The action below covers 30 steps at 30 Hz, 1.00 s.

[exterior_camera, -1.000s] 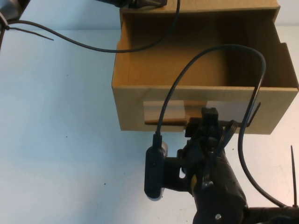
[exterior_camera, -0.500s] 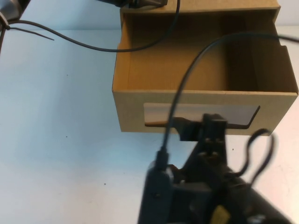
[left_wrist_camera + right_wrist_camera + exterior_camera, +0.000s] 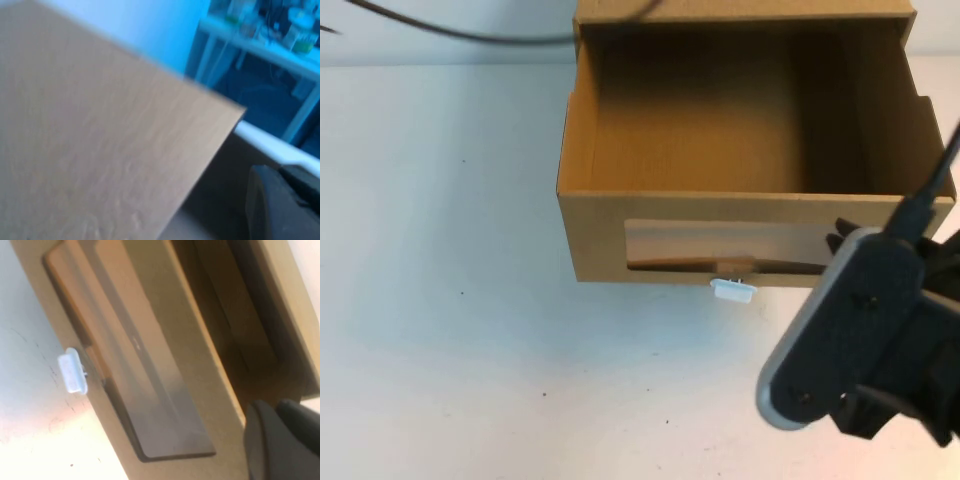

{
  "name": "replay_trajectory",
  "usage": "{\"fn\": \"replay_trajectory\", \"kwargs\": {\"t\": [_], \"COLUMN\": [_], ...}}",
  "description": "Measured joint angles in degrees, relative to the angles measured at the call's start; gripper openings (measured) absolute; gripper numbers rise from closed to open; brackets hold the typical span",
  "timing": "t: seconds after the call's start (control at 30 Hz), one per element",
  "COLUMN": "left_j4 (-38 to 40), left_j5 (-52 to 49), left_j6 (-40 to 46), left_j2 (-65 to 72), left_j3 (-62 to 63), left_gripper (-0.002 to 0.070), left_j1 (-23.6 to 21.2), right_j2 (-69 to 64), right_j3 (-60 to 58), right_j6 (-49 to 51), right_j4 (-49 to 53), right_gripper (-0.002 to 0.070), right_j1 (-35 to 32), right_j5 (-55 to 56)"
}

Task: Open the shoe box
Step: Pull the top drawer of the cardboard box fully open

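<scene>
The cardboard shoe box (image 3: 590,240) stands at the back of the white table with its drawer slid out toward me, its brown inside bare. The front wall carries a pale window panel (image 3: 720,240) and a small white pull tab (image 3: 734,290), also seen in the right wrist view as the tab (image 3: 72,372) beside the panel (image 3: 150,390). My right gripper (image 3: 840,238) hangs by the box's front right corner, shut on nothing, its fingertips (image 3: 270,440) pressed together. My left gripper (image 3: 282,205) is close against a cardboard face (image 3: 100,140) of the box.
The right arm's wrist camera housing (image 3: 845,335) fills the lower right of the high view. White tabletop (image 3: 440,300) stretches left of and in front of the box. A dark cable (image 3: 470,35) crosses the top left.
My right gripper has come off the white tab, swung right and closed. The left arm's cable has lifted toward the top edge, and that arm no longer shows above the box.
</scene>
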<state>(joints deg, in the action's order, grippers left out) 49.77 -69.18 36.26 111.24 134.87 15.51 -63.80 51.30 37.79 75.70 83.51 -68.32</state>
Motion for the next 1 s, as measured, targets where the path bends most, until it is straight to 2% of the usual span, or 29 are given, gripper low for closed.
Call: {"fn": "replay_trajectory", "kwargs": {"t": [0.2,0.37,0.47,0.6,0.8,1.0], "left_j4": [-5.58,-19.41,-22.78,-23.02,-27.15,-28.68], "left_j5": [-1.47,-3.56,-3.68,-3.8,-1.84,8.36], "left_j6": [-3.44,-11.12,-14.86,-16.41,-15.31,-13.67], "left_j2": [-10.84,-19.8,-25.62,-34.95,-51.23,-67.16], "left_j3": [0.21,0.06,-2.34,-8.38,-28.37,-54.49], "left_gripper": [-0.0006,-0.0006,-0.0006,-0.0006,-0.0006,-0.0006], "left_j1": [-0.56,-0.61,-0.7,-0.7,-0.7,-0.7], "right_j2": [2.79,8.2,10.99,14.61,18.68,18.79], "right_j3": [0.0,-0.13,-0.17,-0.38,-0.38,-0.38], "right_j6": [0.66,2.24,2.36,2.45,2.58,2.58], "right_j4": [-0.97,-3.15,-2.88,-3.57,-8.82,-10.46], "right_gripper": [-0.0009,-0.0011,-0.0013,-0.0013,-0.0013,-0.0013], "right_j1": [0.0,0.0,0.09,0.21,0.32,0.32], "right_j5": [0.3,19.97,27.95,30.66,27.99,15.86]}}
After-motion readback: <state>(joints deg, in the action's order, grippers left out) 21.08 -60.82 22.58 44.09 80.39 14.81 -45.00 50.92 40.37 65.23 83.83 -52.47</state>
